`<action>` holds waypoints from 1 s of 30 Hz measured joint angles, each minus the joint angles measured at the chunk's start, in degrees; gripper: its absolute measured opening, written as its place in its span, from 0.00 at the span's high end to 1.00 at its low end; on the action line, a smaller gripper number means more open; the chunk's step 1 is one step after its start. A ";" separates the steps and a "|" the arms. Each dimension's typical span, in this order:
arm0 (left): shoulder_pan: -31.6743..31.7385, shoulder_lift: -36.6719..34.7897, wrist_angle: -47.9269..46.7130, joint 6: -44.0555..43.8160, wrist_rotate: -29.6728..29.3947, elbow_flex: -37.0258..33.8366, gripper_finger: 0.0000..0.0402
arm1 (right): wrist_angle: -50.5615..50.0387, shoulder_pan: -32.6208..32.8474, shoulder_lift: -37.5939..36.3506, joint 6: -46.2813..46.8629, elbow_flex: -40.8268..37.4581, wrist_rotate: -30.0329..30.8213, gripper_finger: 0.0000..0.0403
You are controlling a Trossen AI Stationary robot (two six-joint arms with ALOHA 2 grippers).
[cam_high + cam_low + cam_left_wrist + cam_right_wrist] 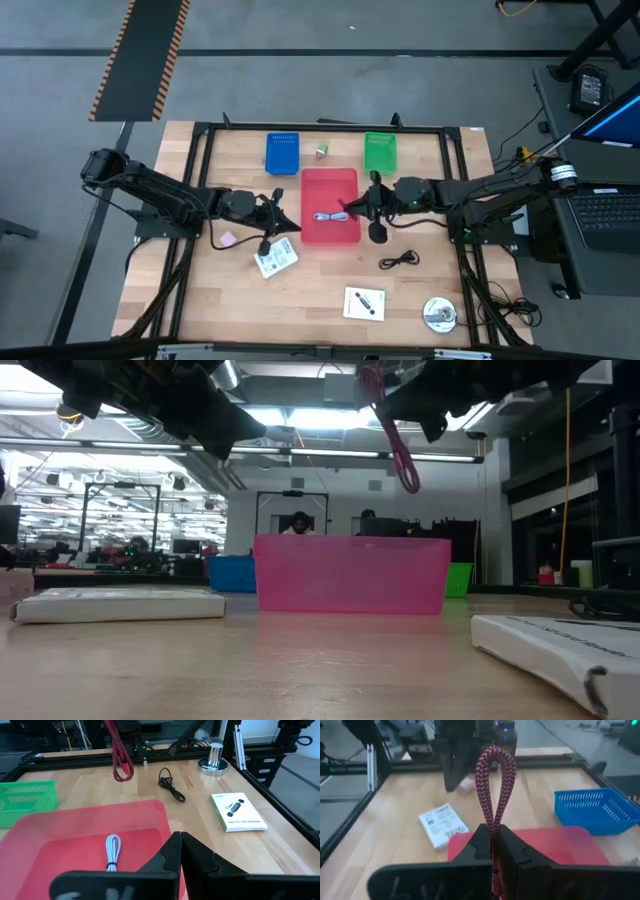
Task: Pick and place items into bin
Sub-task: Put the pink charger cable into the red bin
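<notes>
right gripper (492, 845) has its jaws pinching the reddish cable (494, 790), dangling right at the red bin's (345, 180) edge. If it lets go now, the loop could flop into the bin. Left gripper (179, 851) hangs nearby, jaws pressed together, empty

Middle tray (330, 182) between two smaller trays; cable (327, 217) inside.

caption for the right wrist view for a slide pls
Right tool shut on a looped reddish braided cable, held above the red tray, with a white packet on the table beyond.
</notes>
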 joint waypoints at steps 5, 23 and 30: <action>0.00 0.00 0.20 0.02 -0.04 0.00 0.99 | 0.34 0.00 0.62 0.86 -0.09 0.03 1.00; 0.00 0.00 0.59 0.02 -0.07 0.00 0.99 | -4.61 -5.64 13.69 3.14 10.37 0.22 1.00; 0.00 0.00 0.68 0.02 -0.07 0.00 0.99 | -16.20 -9.90 20.43 6.24 16.75 0.20 1.00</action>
